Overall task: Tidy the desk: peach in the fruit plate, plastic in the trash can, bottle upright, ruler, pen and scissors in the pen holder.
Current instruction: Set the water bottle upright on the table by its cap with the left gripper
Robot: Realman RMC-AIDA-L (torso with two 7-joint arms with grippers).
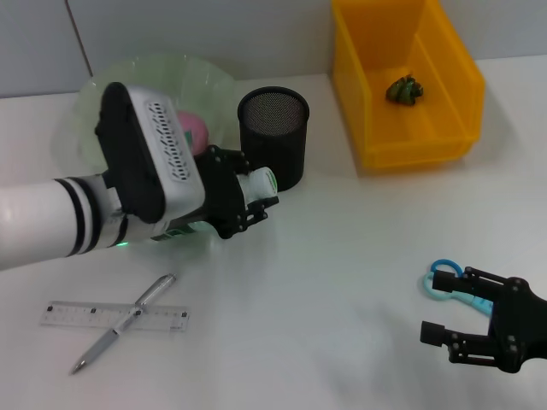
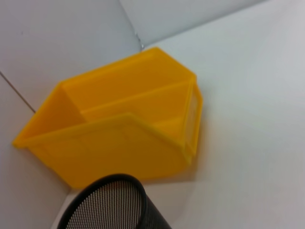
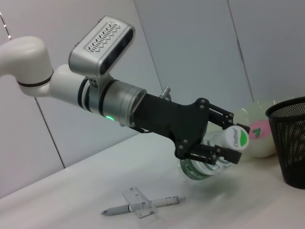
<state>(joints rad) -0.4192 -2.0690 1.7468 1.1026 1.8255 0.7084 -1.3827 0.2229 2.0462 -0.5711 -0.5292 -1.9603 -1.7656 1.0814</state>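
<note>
Two hands share the white counter (image 1: 342, 256); the left hand (image 3: 223, 143) grips a clear plastic water bottle with a white-and-green cap (image 3: 234, 138) just beside the black mesh pen holder (image 1: 273, 137), tilted, base toward the counter. Righting the bottle looks to be the step in hand; next, judging by the tilt, comes levelling it and setting it down. Well away from the pen holder, the right hand (image 1: 466, 325) hovers wide open over blue-handled scissors (image 1: 446, 282).
</note>
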